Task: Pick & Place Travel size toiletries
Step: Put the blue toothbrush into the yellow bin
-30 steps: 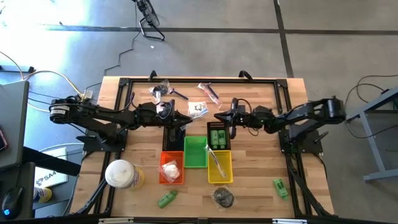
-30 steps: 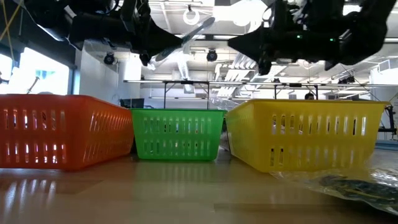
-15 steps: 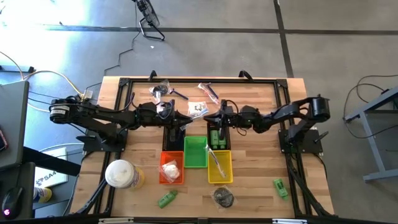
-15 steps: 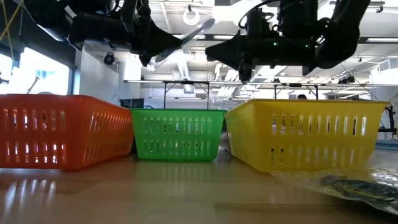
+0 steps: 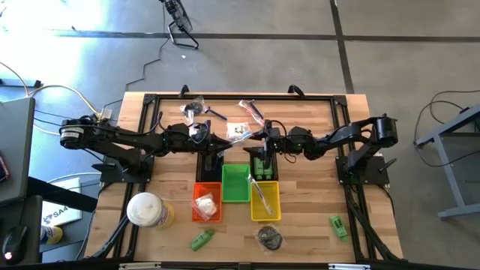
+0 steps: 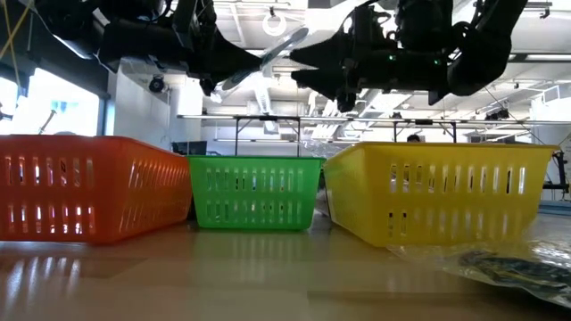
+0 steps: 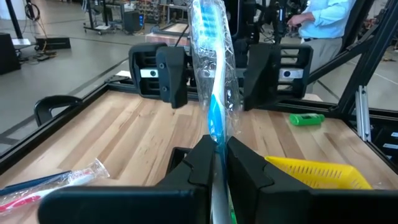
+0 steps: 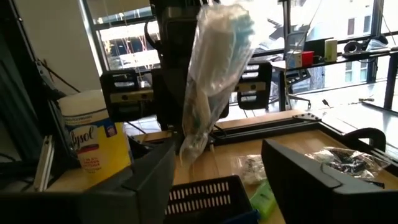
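The pale butcher-block wooden table stands on a glossy grey concrete floor crossed by dark seams. Beyond it, tall bright windows and white ceiling beams show.

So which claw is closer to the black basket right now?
Right. The right claw hangs open over the black basket; the left claw sits farther off to its left, shut on a wrapped toothbrush.

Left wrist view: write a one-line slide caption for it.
Left gripper, jaws shut on a clear-wrapped blue toothbrush, above the wooden table.
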You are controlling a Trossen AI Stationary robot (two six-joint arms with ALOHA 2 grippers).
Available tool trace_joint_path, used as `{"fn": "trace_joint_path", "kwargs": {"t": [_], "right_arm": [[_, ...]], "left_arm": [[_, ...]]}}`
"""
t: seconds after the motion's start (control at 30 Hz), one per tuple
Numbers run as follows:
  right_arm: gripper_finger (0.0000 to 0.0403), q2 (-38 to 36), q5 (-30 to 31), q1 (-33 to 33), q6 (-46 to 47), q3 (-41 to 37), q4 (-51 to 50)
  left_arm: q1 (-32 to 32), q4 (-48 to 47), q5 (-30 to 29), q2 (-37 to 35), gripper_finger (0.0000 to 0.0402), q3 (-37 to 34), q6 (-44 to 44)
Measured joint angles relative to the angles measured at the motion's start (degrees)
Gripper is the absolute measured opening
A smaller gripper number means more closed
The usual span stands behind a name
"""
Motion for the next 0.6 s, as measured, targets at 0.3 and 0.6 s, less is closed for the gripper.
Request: {"fn": "trace_joint_path", "kwargs": {"t": [0.3, 0.6], "right_arm": [[0.0253, 0.0, 0.0, 0.0, -2.2, 4.7, -2.3], [0.0183, 0.0, 0.0, 0.0, -2.9, 5.6, -3.4]], "left_arm": [[0.0, 0.0, 0.0, 0.0, 0.0026, 0.0, -0.9], [0.0, -0.4, 0.0, 0.0, 0.0026, 0.0, -0.9]]}}
